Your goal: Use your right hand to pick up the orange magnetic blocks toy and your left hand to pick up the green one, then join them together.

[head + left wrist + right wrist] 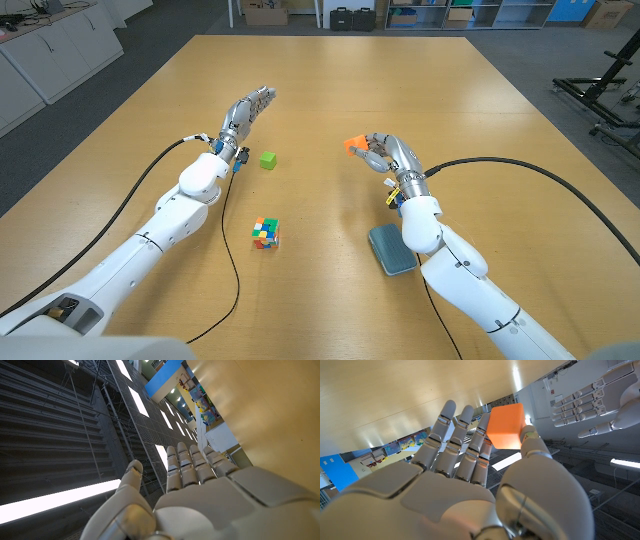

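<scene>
Orange block (352, 145) is sitting pinched in the right hand (380, 155), raised over the table (480, 110). Green block (267, 159) is lying on the wood just beside the left hand (243, 118), which is hovering with fingers spread, holding nothing.

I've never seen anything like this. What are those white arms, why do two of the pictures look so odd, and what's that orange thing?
The white arms belong to one robot standing at a wooden table. The wide picture is taken from a camera on its head, looking down. The two odd pictures come from cameras on its wrists, looking along the palm of each hand, so the room appears turned around.

The right hand pinches an orange block, a magnetic toy, seen close up in the right wrist view. The left hand is raised, fingers straight, holding nothing. Near it on the table lies a green block. Also on the table: a multicoloured puzzle cube and a teal pad by the right arm.
</scene>
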Motion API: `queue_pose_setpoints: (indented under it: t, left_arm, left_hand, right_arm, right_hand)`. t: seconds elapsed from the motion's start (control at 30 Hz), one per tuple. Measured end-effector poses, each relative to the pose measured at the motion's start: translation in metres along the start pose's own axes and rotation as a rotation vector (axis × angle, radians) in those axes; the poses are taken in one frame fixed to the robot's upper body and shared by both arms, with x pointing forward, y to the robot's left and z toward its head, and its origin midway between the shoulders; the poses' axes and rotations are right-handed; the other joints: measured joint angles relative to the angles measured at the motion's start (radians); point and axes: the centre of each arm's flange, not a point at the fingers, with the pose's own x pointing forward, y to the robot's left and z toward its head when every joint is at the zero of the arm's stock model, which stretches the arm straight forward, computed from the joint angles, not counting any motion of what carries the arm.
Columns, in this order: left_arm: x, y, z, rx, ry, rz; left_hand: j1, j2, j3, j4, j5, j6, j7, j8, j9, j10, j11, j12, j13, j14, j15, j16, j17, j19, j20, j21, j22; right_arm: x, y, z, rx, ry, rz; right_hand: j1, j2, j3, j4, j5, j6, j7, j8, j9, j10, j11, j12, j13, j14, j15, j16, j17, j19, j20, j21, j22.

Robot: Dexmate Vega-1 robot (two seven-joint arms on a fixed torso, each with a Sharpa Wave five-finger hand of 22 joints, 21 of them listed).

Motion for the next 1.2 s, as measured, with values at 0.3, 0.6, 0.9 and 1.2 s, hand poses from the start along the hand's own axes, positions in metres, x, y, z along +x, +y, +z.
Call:
queue_pose_setpoints:
  t: [0.3,0.6,0.9,1.2]
  left_arm:
    - [-0.004,0.004,-0.003,0.089,-0.046,0.043]
    - [-0.014,0.012,0.0,0.204,-0.058,0.096]
    - [-0.023,0.025,0.013,0.384,-0.037,0.12]
    - [-0.029,0.028,0.028,0.619,-0.002,0.139]
  left_hand:
    - [0.082,-0.016,0.032,-0.007,0.0,0.037,-0.013,0.015,0.005,0.05,-0.025,0.008,0.0,0.043,-0.001,0.0,0.0,0.02,0.005,0.0,0.0]
    - [0.13,-0.025,0.046,-0.01,0.0,0.048,-0.023,0.022,0.005,0.068,-0.043,0.008,0.0,0.049,-0.001,0.0,-0.005,0.025,0.0,0.0,0.0]
    - [0.177,-0.045,0.058,-0.008,0.005,0.053,-0.029,0.027,0.005,0.069,-0.052,0.007,0.001,0.049,-0.001,-0.007,-0.005,0.018,0.0,-0.005,0.0]
    - [0.234,-0.078,0.065,-0.01,0.005,0.03,-0.052,0.027,0.005,0.049,-0.079,-0.009,0.002,0.045,0.002,-0.016,-0.005,0.013,0.005,-0.005,0.0]
  right_arm:
    - [0.004,0.001,-0.005,0.073,-0.009,-0.03]
    - [0.006,0.005,-0.007,0.115,-0.007,-0.036]
    - [0.01,0.01,-0.009,0.156,-0.007,-0.031]
    - [0.013,0.015,-0.009,0.184,-0.007,-0.034]
  right_hand:
    - [0.0,0.0,0.0,0.0,-0.002,0.003,0.003,0.001,0.0,0.003,0.003,0.0,0.0,0.002,0.002,0.0,0.0,0.005,-0.005,0.0,0.0]
    - [0.0,0.0,0.0,0.0,-0.004,0.003,0.003,0.001,0.0,0.01,-0.004,-0.006,-0.005,0.002,0.002,0.0,0.0,0.005,-0.005,0.0,0.0]
    - [0.0,0.0,0.0,0.0,-0.006,0.003,0.003,0.0,0.001,0.012,-0.006,-0.009,-0.005,0.002,0.002,0.0,0.005,0.001,-0.002,0.0,0.0]
    - [0.0,0.0,0.001,0.001,-0.011,0.003,0.003,0.0,0.001,0.012,-0.006,-0.012,-0.005,0.002,0.002,0.0,0.005,0.001,-0.002,0.0,0.0]
